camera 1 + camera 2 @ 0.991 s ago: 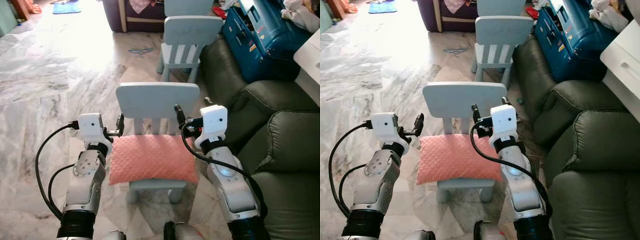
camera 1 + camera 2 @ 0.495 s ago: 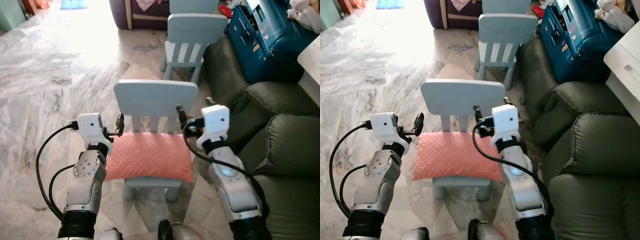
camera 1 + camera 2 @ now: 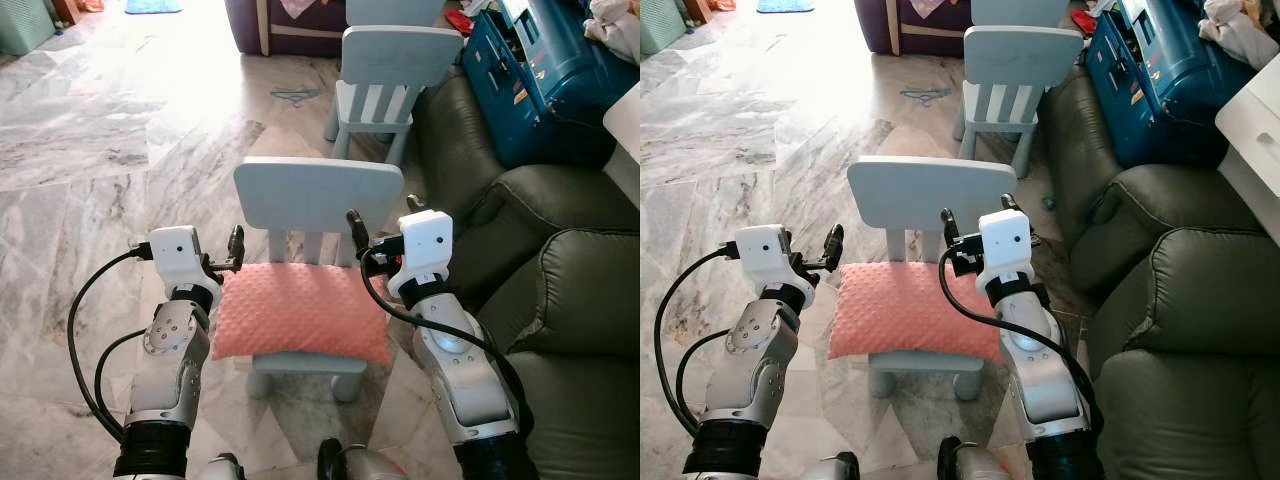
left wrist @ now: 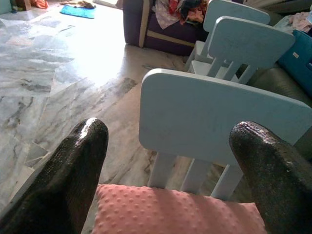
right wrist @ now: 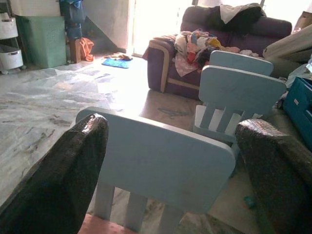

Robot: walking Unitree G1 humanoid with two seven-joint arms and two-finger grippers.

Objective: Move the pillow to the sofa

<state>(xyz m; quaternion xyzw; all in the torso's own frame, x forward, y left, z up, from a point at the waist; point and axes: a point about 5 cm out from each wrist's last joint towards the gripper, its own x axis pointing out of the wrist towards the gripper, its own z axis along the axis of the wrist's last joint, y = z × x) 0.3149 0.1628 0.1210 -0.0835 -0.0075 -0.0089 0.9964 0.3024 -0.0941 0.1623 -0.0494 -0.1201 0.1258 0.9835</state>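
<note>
Pillow (image 5: 92, 225) mostly below frame edge

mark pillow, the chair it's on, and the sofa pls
pillow (image 3: 300, 310), left eye view, middle of its pink top.
chair (image 3: 317, 195), left eye view, middle of the backrest.
sofa (image 3: 580, 290), left eye view, top of the near cushion.
</note>
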